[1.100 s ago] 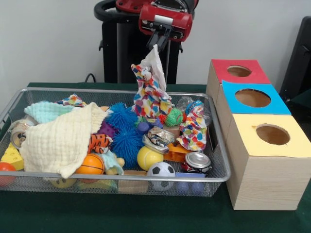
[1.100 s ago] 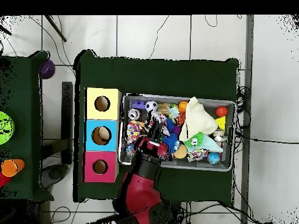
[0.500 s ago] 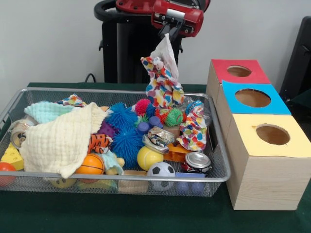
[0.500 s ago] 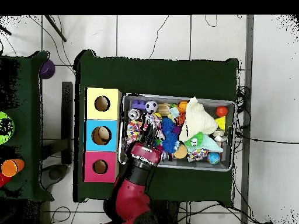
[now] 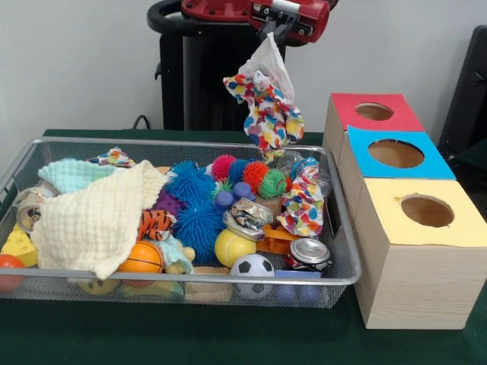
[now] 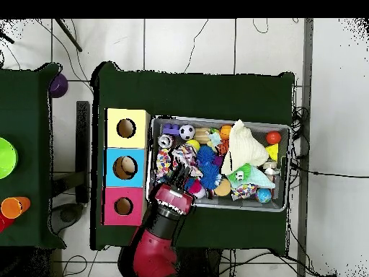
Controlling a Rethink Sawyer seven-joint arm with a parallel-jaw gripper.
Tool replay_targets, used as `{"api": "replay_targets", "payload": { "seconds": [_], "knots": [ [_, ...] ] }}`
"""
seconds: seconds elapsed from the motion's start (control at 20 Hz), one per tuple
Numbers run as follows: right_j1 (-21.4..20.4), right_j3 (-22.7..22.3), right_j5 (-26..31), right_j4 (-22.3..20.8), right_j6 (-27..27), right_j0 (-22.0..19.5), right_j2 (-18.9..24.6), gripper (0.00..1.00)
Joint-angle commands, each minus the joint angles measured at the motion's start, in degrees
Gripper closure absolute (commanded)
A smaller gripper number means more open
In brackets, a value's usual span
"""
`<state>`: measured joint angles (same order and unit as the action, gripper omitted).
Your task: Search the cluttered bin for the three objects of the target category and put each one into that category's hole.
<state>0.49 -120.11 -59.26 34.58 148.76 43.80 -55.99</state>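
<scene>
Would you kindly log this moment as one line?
claw: shut on spotted cloth | cloth: hanging above wire bin | holes: nothing added

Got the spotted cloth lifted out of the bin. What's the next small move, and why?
Probably carry it sideways toward the boxes. The gripper is shut on the multicoloured spotted cloth, which hangs clear above the wire mesh bin, not yet over the red-topped box, the nearest one. Which hole suits cloth isn't shown; a second spotted cloth remains in the bin.

No readable text or labels.
</scene>
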Motion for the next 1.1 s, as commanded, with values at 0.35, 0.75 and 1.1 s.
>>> {"api": "replay_targets", "payload": {
  "seconds": [0.35, 0.75, 1.1],
  "knots": [
    [-10.1, -0.1, 14.4, 3.3, 0.6, 8.2, 2.8, 1.0],
    [-5.9, 1.5, 18.4, 12.7, -1.8, 15.5, 4.3, 1.0],
    [0.4, 3.2, 22.2, 25.1, -6.4, 20.0, 4.4, 1.0]
  ]
}}
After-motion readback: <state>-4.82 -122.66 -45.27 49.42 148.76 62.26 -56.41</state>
